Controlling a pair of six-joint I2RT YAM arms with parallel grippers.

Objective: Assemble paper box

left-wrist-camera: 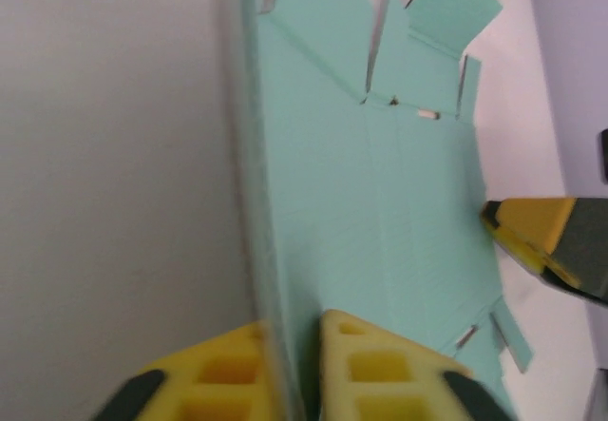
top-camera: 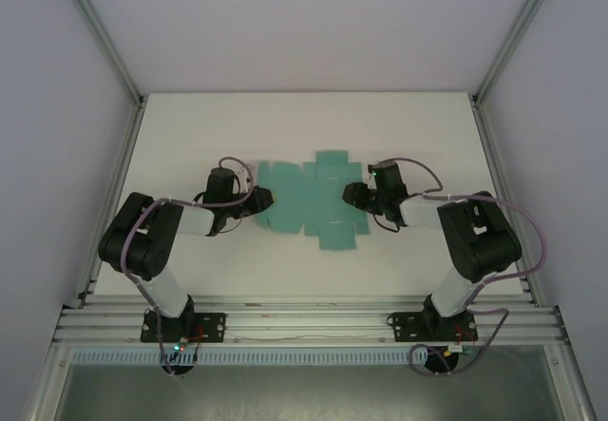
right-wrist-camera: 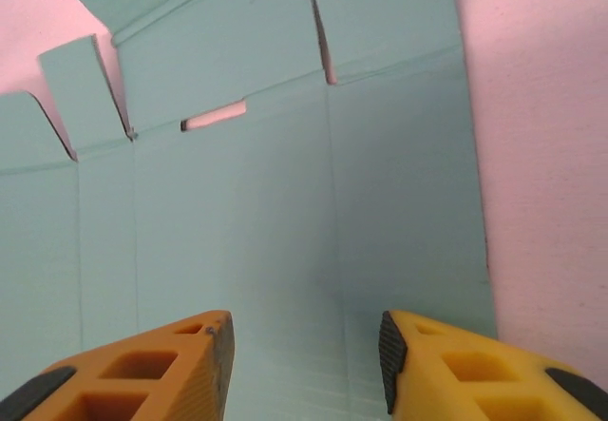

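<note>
The paper box point(top-camera: 309, 202) is a flat teal die-cut sheet with flaps and creases, lying at the middle of the white table. My left gripper point(top-camera: 258, 198) is at its left edge. In the left wrist view the gripper point(left-wrist-camera: 294, 331) is shut on a thin upturned edge of the sheet point(left-wrist-camera: 380, 202), pinched between the yellow fingers point(left-wrist-camera: 366, 359). My right gripper point(top-camera: 353, 196) is over the sheet's right part. In the right wrist view it point(right-wrist-camera: 306, 345) stands open above the flat card point(right-wrist-camera: 247, 212), with nothing between its fingers. One right finger point(left-wrist-camera: 546, 240) shows at the sheet's far side.
The white table point(top-camera: 190, 136) is bounded by enclosure walls with metal posts point(top-camera: 114, 155) left and right. An aluminium rail point(top-camera: 304, 324) carrying both arm bases runs along the near edge. Cables loop from each arm.
</note>
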